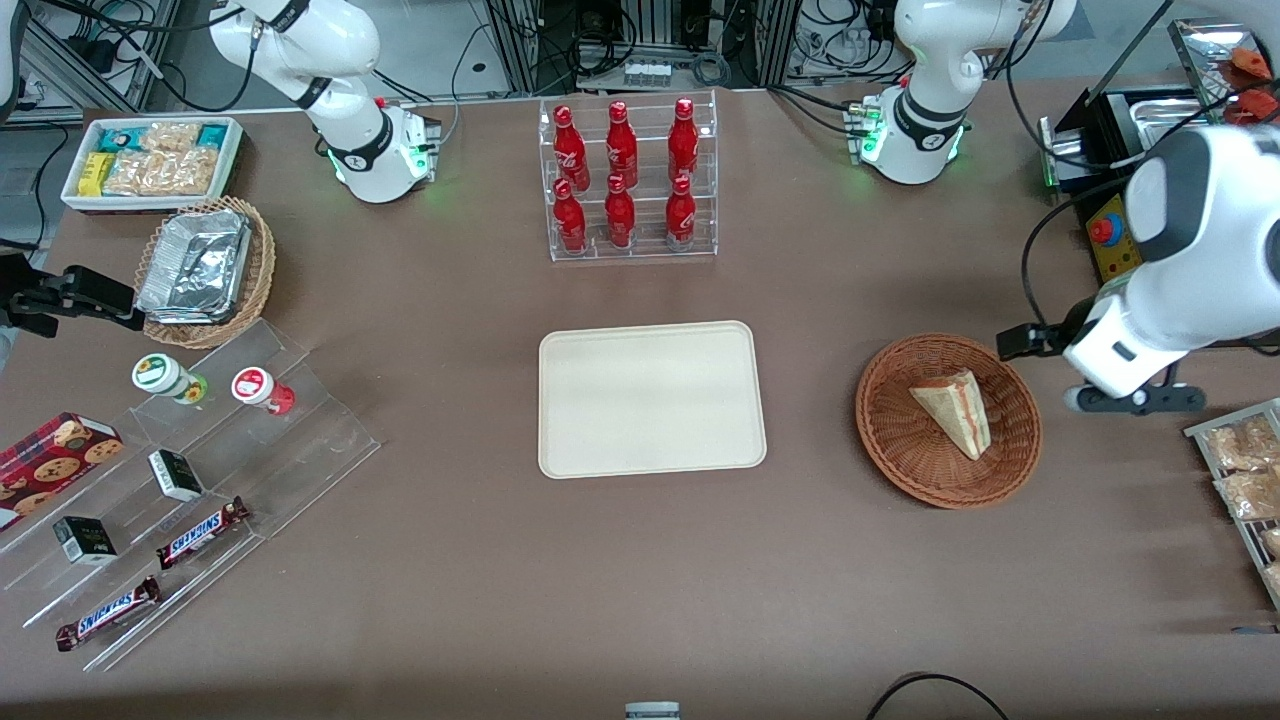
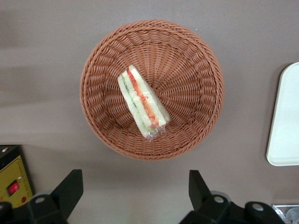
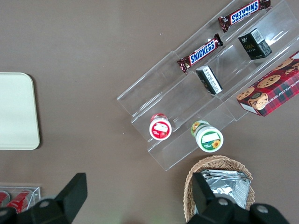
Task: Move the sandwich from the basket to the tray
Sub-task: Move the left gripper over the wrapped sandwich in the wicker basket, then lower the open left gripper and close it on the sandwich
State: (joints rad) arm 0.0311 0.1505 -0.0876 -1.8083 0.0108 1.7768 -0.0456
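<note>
The sandwich [image 1: 955,408] [image 2: 142,105], a pale bread wedge with red and green filling, lies in the round reddish-brown wicker basket [image 1: 900,470] [image 2: 196,70]. My left gripper [image 1: 1085,375] [image 2: 134,179] hangs high above the table beside the basket, toward the working arm's end. It is open wide, with only bare table between its black fingers [image 2: 70,186]. The cream rectangular tray [image 1: 650,400] [image 2: 285,121] [image 3: 16,112] lies flat mid-table with nothing on it, beside the basket toward the parked arm's end.
A clear rack of red bottles [image 1: 628,180] stands farther from the front camera than the tray. A yellow box with a red button [image 1: 1110,235] [image 2: 14,184] and a wire rack of snack packets [image 1: 1245,470] flank the gripper. Acrylic steps with snacks [image 1: 180,470] lie toward the parked arm's end.
</note>
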